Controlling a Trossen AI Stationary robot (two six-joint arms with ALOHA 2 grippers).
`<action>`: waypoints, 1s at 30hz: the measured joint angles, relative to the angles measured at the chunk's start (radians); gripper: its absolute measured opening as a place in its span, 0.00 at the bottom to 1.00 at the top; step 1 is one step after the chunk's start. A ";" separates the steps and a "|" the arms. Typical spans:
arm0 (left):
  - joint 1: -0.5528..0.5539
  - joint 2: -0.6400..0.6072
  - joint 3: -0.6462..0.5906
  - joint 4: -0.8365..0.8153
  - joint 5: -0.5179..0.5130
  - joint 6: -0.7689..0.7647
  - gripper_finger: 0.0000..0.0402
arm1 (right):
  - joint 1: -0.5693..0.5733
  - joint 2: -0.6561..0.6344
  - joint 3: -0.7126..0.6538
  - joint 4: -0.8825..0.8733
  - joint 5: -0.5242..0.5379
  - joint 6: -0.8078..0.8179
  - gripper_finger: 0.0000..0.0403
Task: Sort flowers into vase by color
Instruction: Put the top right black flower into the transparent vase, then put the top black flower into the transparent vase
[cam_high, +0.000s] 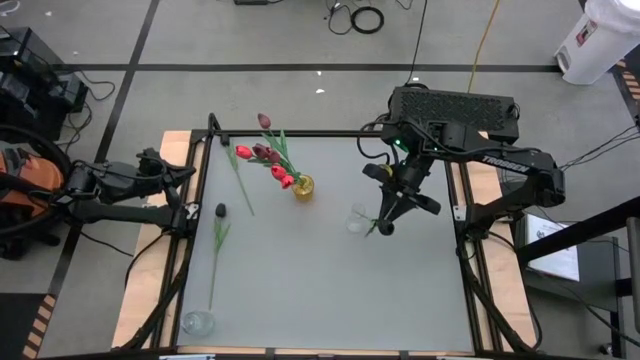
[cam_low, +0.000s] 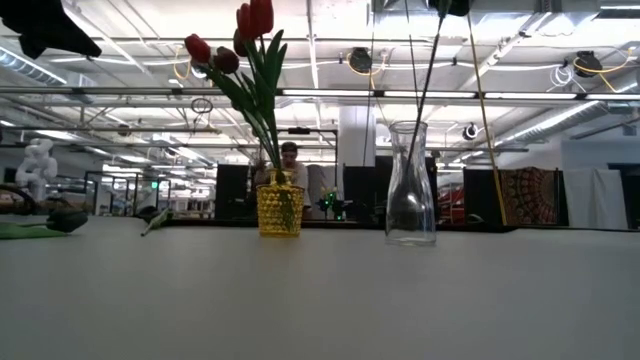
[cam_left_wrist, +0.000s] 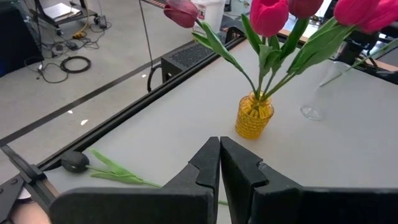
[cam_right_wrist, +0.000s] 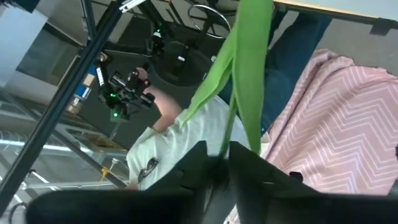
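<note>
The right claw (cam_high: 385, 222) is pinching a tulip stem (cam_low: 428, 75) standing in the clear vase (cam_low: 411, 185); it should be letting go gently, rising straight. The left claw (cam_left_wrist: 219, 163), pressed together, is waiting aside.

- The table (cam_high: 320, 290) is a plain pale grey top with a dark frame round it and wood edging down both sides.
- A little yellow vase (cam_high: 303, 187) stands toward the far side, left of centre, with red and pink tulips (cam_high: 268, 160) in it.
- A clear glass vase (cam_high: 357, 219) stands just right of centre, well apart from the yellow one.
- One near-black tulip (cam_high: 241, 174) lies flat on the top, left of the yellow vase.
- Another near-black tulip (cam_high: 219, 238) lies by the left edge, head toward the far side.
- Another clear vase (cam_high: 198, 322) sits at the near left corner, just beside that stem's end.
</note>
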 joint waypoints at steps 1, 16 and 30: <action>0.000 0.000 0.000 0.000 0.001 0.000 0.05 | 0.000 0.000 0.000 0.000 0.000 -0.003 0.18; 0.000 0.000 0.000 0.000 0.000 0.000 0.05 | -0.030 -0.002 0.001 -0.007 0.051 -0.059 0.47; 0.000 0.000 0.000 0.000 0.000 0.000 0.05 | -0.097 -0.024 0.001 -0.032 0.111 -0.155 0.51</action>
